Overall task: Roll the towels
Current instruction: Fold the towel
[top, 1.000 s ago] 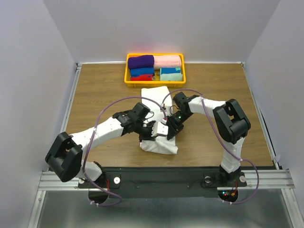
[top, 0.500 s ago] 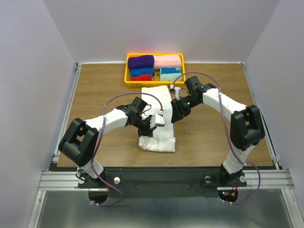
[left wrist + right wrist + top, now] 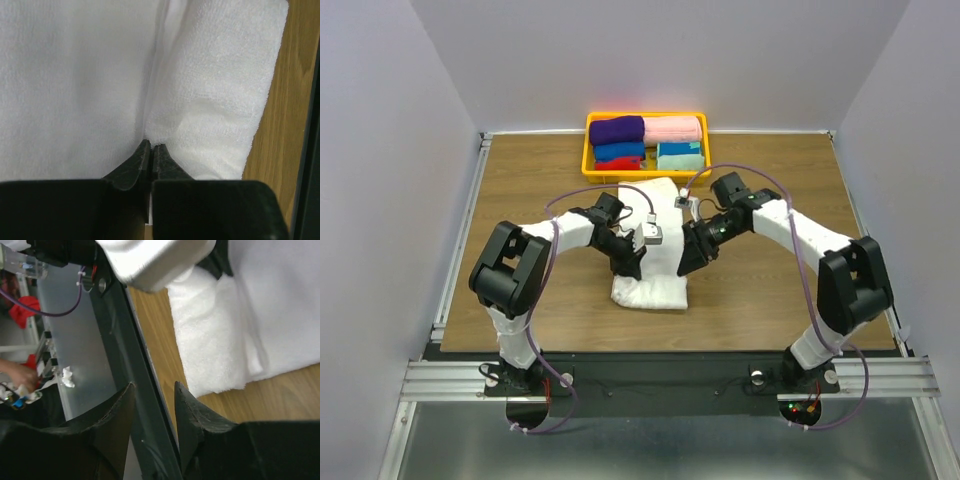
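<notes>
Honestly, white towel [image 3: 660, 290] centred on the table [image 3: 520, 200] lying 12-to-6 o'clock, rolled end at 6, left gripper [image 3: 151, 146] pinched closed in the roll's crease from 9, right gripper [image 3: 154, 387] parted and empty by the 3 edge

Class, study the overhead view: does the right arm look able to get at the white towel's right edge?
Probably yes. The right arm holds its jaws apart and empty beside the white towel, at its right edge, nothing between; the left arm, jaws shut, sits at the left side, clear of that path.
</notes>
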### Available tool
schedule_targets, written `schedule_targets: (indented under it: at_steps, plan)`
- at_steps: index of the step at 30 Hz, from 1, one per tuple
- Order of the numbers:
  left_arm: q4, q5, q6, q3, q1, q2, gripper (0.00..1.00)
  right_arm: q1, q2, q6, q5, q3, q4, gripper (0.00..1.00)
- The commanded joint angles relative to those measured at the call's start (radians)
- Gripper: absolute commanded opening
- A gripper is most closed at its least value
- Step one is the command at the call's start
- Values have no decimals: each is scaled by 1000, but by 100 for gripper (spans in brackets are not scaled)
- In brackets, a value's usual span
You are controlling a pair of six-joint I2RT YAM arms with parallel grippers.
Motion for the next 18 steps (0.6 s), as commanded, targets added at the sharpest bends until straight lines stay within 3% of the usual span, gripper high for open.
schedule_targets:
  at_steps: [1,6,10,11,13,18]
  plan:
    - [-22,49,-32,64,39,38,11,41,75,47,-102,-31,79,43]
    - [-36,58,-28,76,42,53,14,73,156,201,-68,-70,243,41]
    - [-78,75,-19,90,56,50,23,73,228,255,24,-90,291,41]
    - [-79,78,-32,91,74,35,32,73,245,266,38,-91,290,41]
    - [-96,86,-48,99,102,14,38,73,291,269,62,-90,288,41]
    - [-177,49,4,136,232,-107,48,73,351,284,72,-77,285,41]
